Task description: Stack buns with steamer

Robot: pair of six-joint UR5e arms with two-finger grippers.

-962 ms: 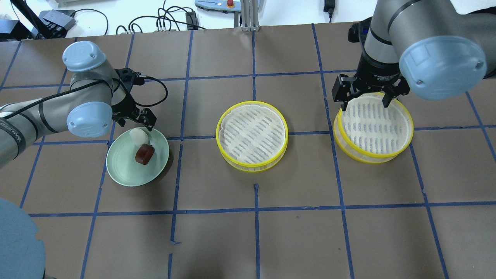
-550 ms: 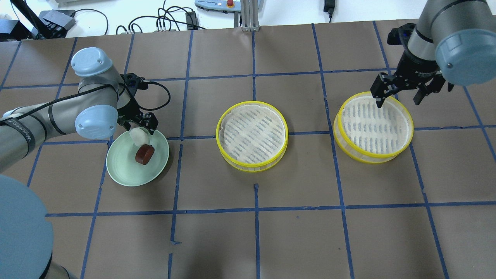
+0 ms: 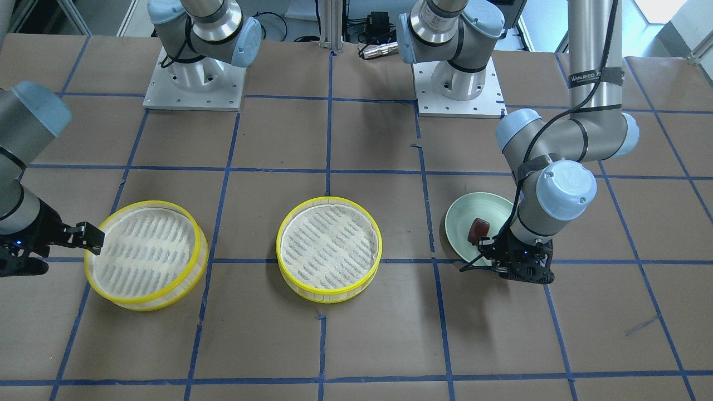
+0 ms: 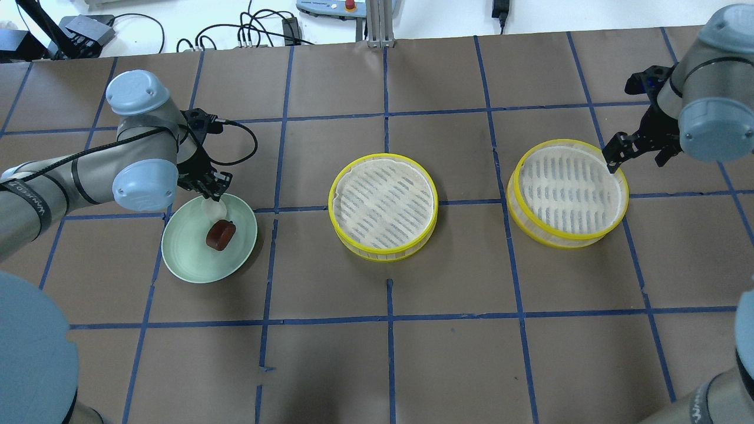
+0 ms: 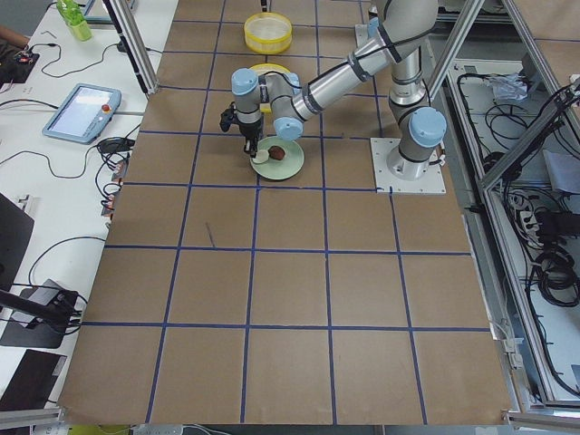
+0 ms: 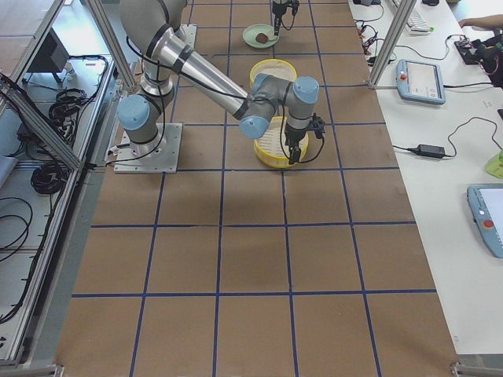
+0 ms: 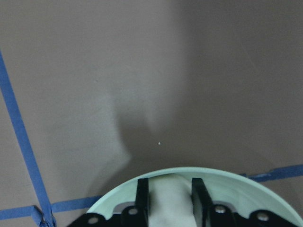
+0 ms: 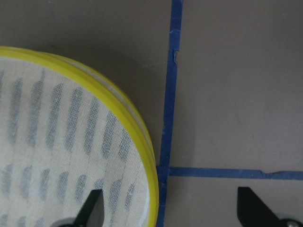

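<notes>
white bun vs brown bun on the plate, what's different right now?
Colour: the white bun is pale, the brown bun reddish-brown. State: the left tool grips the white bun; the brown bun lies free. Place: the white bun is by the green plate's rim, the brown bun nearer its middle. Both are on that plate.

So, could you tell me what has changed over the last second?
The left end effector closed around the white bun. The right end effector, open, swung from the far rim of the right steamer to straddle its right edge. The reddish-brown bun, plate and middle steamer stayed put.
</notes>
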